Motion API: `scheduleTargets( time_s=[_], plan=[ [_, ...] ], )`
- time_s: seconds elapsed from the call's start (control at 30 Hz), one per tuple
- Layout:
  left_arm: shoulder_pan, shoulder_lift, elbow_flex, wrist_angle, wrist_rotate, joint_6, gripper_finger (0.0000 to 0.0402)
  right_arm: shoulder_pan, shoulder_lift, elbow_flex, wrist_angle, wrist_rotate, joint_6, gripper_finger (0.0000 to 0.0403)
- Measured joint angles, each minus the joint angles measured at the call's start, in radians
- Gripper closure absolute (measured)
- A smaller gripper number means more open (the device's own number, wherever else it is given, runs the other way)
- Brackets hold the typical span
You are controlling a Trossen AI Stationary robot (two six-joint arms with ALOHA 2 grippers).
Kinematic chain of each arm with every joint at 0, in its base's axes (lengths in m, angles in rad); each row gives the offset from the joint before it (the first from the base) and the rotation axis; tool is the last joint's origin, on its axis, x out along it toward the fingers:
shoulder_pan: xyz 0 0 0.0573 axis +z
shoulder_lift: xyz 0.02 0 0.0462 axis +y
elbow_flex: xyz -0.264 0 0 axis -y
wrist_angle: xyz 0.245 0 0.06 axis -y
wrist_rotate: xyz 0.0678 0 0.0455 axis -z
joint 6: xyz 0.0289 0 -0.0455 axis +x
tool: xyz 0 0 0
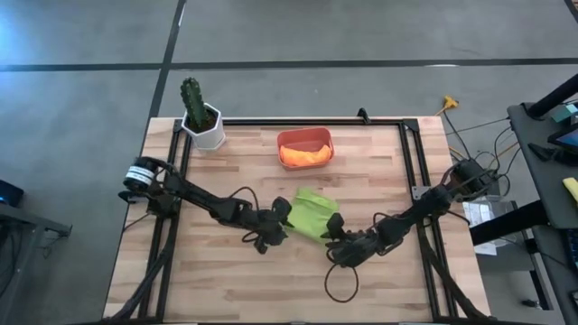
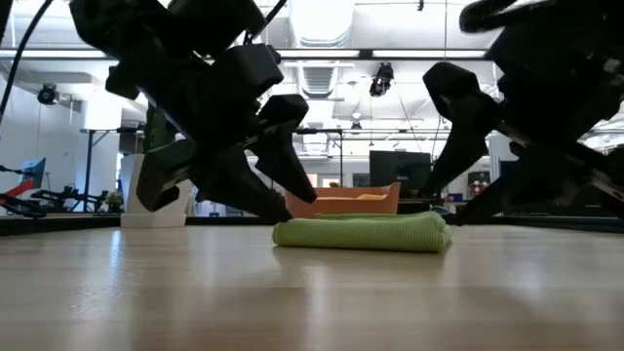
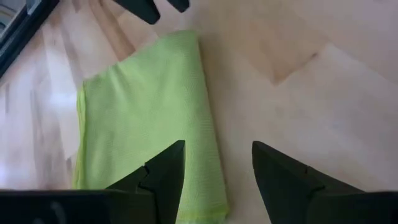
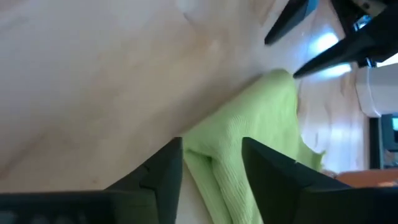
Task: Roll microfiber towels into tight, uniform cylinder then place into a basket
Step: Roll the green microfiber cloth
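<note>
The lime green microfiber towel (image 1: pixel 312 215) lies folded flat in several layers on the table's middle (image 2: pixel 363 232). My left gripper (image 1: pixel 283 215) is open at the towel's left end. In the left wrist view (image 3: pixel 217 171) one finger is over the cloth and the other over bare wood. My right gripper (image 1: pixel 330 231) is open at the towel's near right corner, with the green cloth between its fingers (image 4: pixel 211 162). The salmon-red basket (image 1: pixel 305 135) stands behind the towel with the orange microfiber towel (image 1: pixel 305 155) inside it. My left gripper comes in slanting down from the table's left, its fingers on either side of the towel's long edge (image 3: pixel 211 155). I cannot tell whether it touches the cloth. My right gripper comes in slanting down from the right, its fingers on either side of a puckered fold at the towel's corner (image 4: pixel 214 146). The cloth fills the gap, but I cannot tell whether the fingers press it. The towel rests on the table.
A white pot with a green cactus (image 1: pixel 203 122) stands at the far left corner. A black cable loop (image 1: pixel 341 282) sticks out above the wood from the right arm. A black frame (image 1: pixel 411 153) borders the table. Bare wood lies toward the near edge.
</note>
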Motion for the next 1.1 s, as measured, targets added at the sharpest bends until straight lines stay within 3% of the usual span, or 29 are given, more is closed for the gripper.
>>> scheduleTargets(
  time_s=[0.23,0.63,0.77,0.9,1.1],
  plan=[
    [0.001,0.031,-0.007,0.011,0.001,-0.001,0.023,-0.047,0.032,0.001,0.056,-0.066,0.096,0.0193],
    [0.0,0.106,-0.002,0.092,-0.05,-0.02,0.023,-0.082,0.127,0.003,0.136,-0.045,0.223,0.0203],
    [0.002,0.109,0.001,0.089,-0.058,-0.062,0.023,-0.09,0.144,0.005,0.147,-0.05,0.284,0.0235],
    [0.001,0.112,-0.002,0.085,-0.11,-0.102,0.0238,-0.09,0.137,0.004,0.14,-0.062,0.295,0.0294],
    [0.002,0.114,0.005,0.07,-0.136,-0.133,0.0313,-0.091,0.132,0.001,0.119,-0.059,0.336,0.0382]
  ],
)
